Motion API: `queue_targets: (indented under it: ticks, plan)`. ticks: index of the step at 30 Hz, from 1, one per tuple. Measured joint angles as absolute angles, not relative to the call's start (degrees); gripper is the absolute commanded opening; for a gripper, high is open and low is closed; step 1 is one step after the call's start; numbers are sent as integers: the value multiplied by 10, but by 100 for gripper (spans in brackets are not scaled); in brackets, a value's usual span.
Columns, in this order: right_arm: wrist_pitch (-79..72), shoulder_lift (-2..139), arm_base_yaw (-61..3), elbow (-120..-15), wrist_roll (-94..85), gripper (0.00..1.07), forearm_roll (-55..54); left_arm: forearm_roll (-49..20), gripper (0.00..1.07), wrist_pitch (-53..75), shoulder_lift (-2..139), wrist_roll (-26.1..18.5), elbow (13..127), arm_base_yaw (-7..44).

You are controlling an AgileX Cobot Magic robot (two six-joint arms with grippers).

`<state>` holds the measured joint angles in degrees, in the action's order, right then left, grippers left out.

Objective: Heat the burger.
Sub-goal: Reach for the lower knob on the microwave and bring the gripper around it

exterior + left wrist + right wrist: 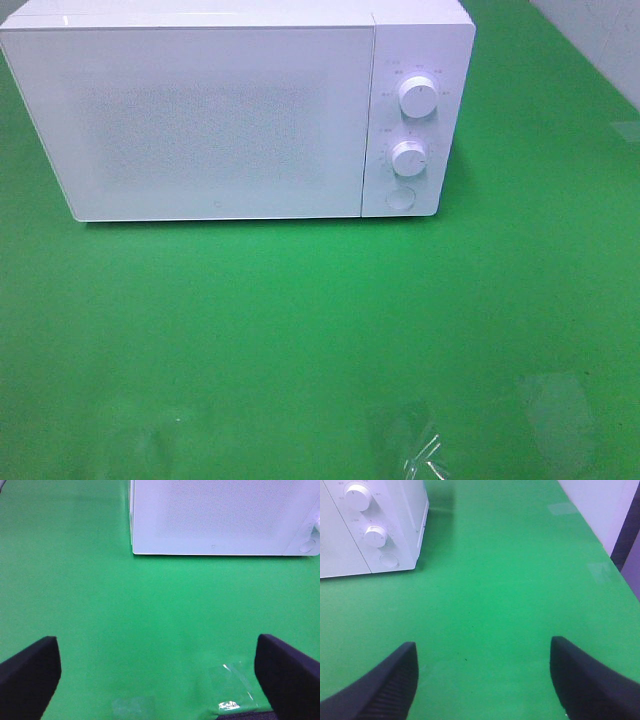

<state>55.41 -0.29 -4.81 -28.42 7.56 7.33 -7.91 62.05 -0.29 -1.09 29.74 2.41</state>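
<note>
Left hand hangs over the green counter with its two dark fingers spread wide apart and nothing gripped. It points across the counter toward the front of the white microwave, facing the door and well short of it.

Your right hand is posed the same way. Its ribbed dark fingers stand well apart and it holds nothing. It aims over the counter to the right of the microwave, so the control panel lies ahead and off to one side. You see both hands only through their own wrist cameras.

From the high view, the microwave fills the upper left and centre of the frame. Its frosted door is shut, and the controls are stacked down the right edge of its front. There you have an upper dial, a lower dial and a round button below them. Patches of clear tape glint on the counter along the bottom edge of the frame, right of centre.

No view shows you the burger. You cannot tell where it is, which way it faces or how its axis runs, and the frosted door lets nothing through.
</note>
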Motion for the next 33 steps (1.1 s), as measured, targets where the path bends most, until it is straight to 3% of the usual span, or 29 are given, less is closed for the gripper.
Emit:
queue_targets:
  ticks: [26, 33]
  plan:
    - [554, -3, -48, -284, 76, 71, 74, -79, 98, 621, -3, -11, 297, 24]
    - [539, 3, -48, -295, 76, 79, 83, -79, 98, 621, -3, -11, 297, 24]
